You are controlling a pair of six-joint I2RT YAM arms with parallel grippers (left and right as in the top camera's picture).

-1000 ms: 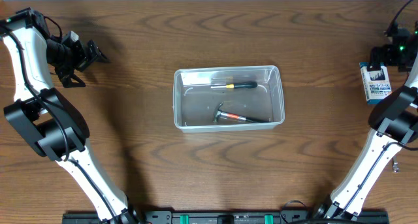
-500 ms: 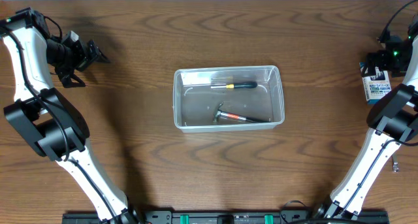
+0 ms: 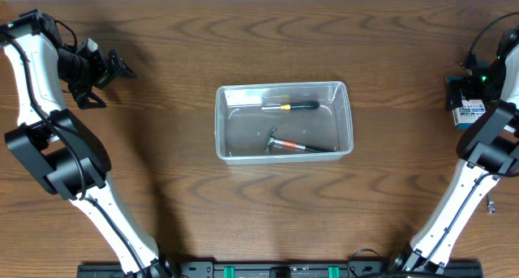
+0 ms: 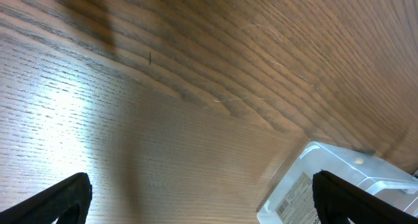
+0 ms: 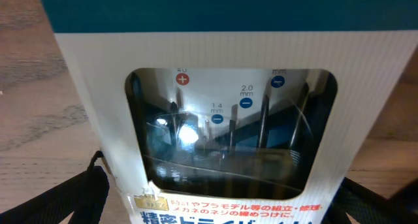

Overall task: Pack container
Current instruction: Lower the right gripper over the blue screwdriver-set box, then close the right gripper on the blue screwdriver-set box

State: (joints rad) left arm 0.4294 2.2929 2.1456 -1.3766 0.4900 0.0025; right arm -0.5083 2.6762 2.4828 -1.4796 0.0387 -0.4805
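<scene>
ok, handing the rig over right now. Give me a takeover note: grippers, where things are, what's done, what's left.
Left gripper: open, empty, over bare table at the left side, well away from the container.
Right gripper: open, one finger on each side of the screwdriver set box at the table's right edge, not closed on it.
Container: mid-table, holding a yellow-and-black screwdriver and a small hammer.
Done: those two tools are packed.
Left: likely grip the box, carry it over and release it inside.
</scene>
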